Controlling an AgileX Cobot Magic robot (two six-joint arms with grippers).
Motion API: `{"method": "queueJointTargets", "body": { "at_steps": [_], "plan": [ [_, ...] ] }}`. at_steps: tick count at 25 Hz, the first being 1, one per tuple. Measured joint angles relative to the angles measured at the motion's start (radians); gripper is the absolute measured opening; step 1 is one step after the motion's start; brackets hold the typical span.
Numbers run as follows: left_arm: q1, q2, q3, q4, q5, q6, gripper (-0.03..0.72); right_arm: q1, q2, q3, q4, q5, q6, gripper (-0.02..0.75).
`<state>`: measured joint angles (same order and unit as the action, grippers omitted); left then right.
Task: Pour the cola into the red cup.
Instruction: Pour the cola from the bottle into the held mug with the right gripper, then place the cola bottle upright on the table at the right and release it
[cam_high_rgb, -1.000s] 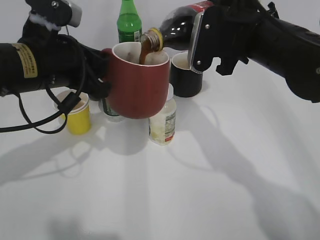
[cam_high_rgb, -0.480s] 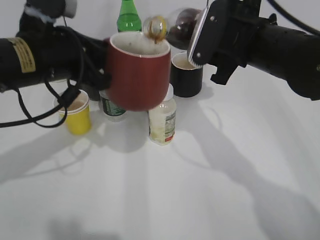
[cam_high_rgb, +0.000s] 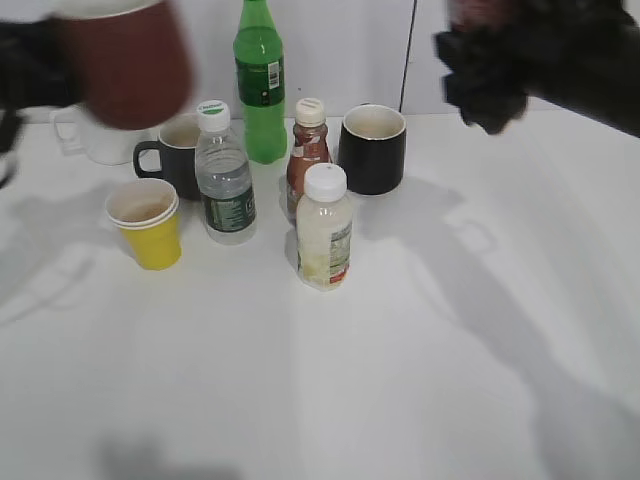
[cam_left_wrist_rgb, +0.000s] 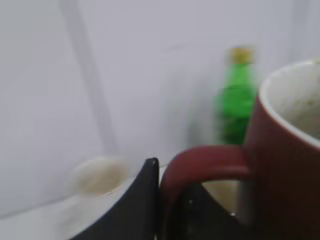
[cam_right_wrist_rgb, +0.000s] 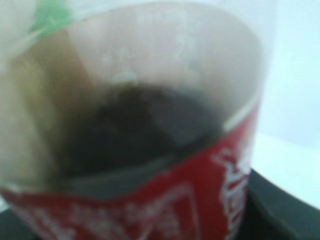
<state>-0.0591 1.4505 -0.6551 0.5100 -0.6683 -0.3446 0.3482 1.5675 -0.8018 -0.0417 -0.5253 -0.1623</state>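
The red cup (cam_high_rgb: 125, 65) is a blurred maroon mug held high at the top left of the exterior view. In the left wrist view (cam_left_wrist_rgb: 287, 165) its handle sits between my left gripper's (cam_left_wrist_rgb: 167, 200) black fingers, which are shut on it. The cola bottle (cam_right_wrist_rgb: 165, 150) fills the right wrist view, with its red label and dark liquid, held in my right gripper. In the exterior view the right gripper (cam_high_rgb: 490, 70) is a dark blur at the top right, with a bit of the bottle (cam_high_rgb: 480, 12) above it. Cup and bottle are far apart.
On the white table stand a green bottle (cam_high_rgb: 259, 85), a clear water bottle (cam_high_rgb: 224, 175), a small brown bottle (cam_high_rgb: 307, 150), a white bottle (cam_high_rgb: 324, 230), a yellow paper cup (cam_high_rgb: 147, 222), two black mugs (cam_high_rgb: 373, 148) (cam_high_rgb: 172, 155) and a white mug (cam_high_rgb: 95, 140).
The bottle has come away from the cup and the pouring has stopped. My left arm has lifted the cup up and to the left. My right arm has pulled the bottle to the right.
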Motion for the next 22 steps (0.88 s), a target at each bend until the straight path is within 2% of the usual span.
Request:
{"method": "queueJointTargets", "body": {
  "at_steps": [4, 7, 11, 15, 22],
  "plan": [
    [0.194, 0.091, 0.014, 0.027, -0.089, 0.03, 0.045, -0.077, 0.0, 0.087, -0.165, -0.051, 0.214, 0.463],
    [0.263, 0.218, 0.005, -0.01, -0.208, 0.108, 0.045, -0.08, 0.0, 0.12, -0.207, -0.063, 0.246, 0.463],
    [0.279, 0.412, -0.041, -0.056, -0.312, 0.245, 0.045, -0.08, 0.0, 0.128, -0.224, -0.078, 0.259, 0.463],
    [0.279, 0.595, -0.122, -0.095, -0.434, 0.268, 0.045, -0.08, 0.0, 0.128, -0.225, -0.079, 0.27, 0.463],
    [0.278, 0.772, -0.222, -0.102, -0.478, 0.274, 0.045, -0.08, 0.0, 0.128, -0.226, -0.082, 0.276, 0.463]
  ]
}}
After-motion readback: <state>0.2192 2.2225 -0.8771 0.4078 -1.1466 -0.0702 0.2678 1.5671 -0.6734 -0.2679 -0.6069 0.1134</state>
